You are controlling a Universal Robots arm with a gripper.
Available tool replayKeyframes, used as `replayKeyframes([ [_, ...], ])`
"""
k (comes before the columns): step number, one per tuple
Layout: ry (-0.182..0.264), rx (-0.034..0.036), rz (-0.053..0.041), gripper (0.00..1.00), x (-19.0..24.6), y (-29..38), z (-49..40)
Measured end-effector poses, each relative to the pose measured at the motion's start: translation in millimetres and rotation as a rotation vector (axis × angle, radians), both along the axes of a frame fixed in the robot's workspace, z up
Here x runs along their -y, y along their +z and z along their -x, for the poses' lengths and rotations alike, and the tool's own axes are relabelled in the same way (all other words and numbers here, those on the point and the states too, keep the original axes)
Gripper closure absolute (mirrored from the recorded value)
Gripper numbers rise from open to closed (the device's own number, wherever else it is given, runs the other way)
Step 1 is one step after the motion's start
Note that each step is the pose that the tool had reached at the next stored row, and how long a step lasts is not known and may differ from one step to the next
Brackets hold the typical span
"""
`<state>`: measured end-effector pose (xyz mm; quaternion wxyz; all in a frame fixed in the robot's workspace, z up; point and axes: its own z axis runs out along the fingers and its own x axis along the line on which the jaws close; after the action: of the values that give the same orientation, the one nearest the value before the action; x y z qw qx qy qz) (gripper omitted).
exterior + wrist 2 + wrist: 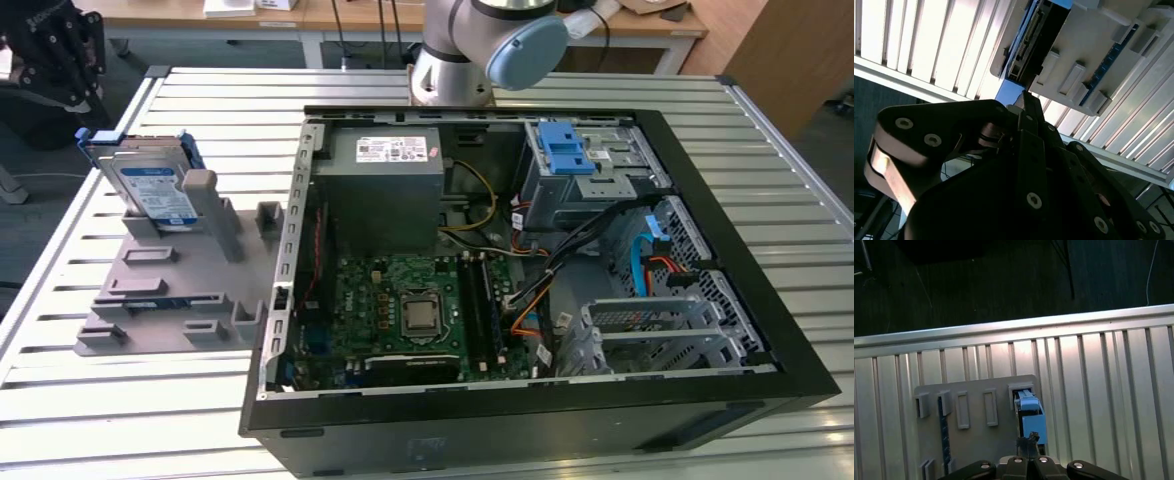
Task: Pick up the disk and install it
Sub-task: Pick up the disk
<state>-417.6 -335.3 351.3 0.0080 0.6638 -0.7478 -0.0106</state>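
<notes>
exterior view: an open computer case (787, 330) lies on a slatted metal table (134, 410). inside it, a grey power supply box (387, 195) sits toward 10 o'clock, a motherboard (414, 310) toward 8 o'clock, and a grey drive cage (587, 170) with a blue latch toward 1 o'clock. at 9 o'clock from the case, a grey fixture (174, 290) rests on the table. the disk (150, 185) stands upright on edge in the fixture's far slot, label facing the camera, blue carrier framing it. the arm (467, 40) rises at 12 o'clock from the case. the dark gripper (60, 70) hangs at about 11 o'clock from the disk, near it but apart.

both wrist views: the gripper (1028, 442) (1025, 100) points toward the disk (1030, 412) (1024, 45) seated in the fixture (974, 440) (1094, 45). its fingertips (1026, 441) lie pressed together with nothing between them, just short of the blue carrier. the table's slats run beneath the fixture.
</notes>
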Motion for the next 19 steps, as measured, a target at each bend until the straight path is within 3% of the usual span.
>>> replayKeyframes([
  [7, 0.000, 0.0002, 0.0000, 0.89, 0.0, 0.0, 0.0],
  [12, 0.000, 0.0007, -0.0001, 0.65, 0.0, -0.3, 0.0],
  [13, 0.001, 0.0016, -0.0001, 0.65, 0.0, -0.6, 0.1],
  [15, 0.004, 0.0050, -0.0001, 0.53, -0.1, -1.9, 0.7],
  [18, 0.015, 0.0073, -0.0001, 0.47, 0.0, -5.4, 2.6],
  [19, 0.016, 0.0082, -0.0001, 0.41, -0.2, -6.6, 3.6],
])
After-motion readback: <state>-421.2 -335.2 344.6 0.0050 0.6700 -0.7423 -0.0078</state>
